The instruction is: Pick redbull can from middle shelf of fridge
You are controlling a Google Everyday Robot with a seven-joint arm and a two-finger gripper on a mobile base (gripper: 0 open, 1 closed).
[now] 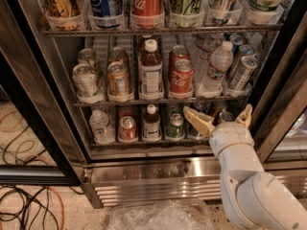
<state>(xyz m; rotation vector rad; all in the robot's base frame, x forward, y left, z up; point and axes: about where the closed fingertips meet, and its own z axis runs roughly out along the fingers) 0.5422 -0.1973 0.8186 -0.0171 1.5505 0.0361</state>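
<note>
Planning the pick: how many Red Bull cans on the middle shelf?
3, rightmost lane of the middle shelf: front redbull can, second behind, third at back; more may be hidden. The gripper, open, is at the bottom rack.

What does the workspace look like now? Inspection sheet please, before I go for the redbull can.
Surface: middle shelf, wire rack, lanes stocked.
Job's things: redbull can at the front of the rightmost lane, leaning; fridge base is ribbed steel.
Clutter: water bottle left of it; cola can further left.
Grippers: gripper open, low, before the bottom shelf, below the redbull can.
Cables: cables loose on floor, left.
Surroundings: plastic sheet on floor before fridge.
</note>
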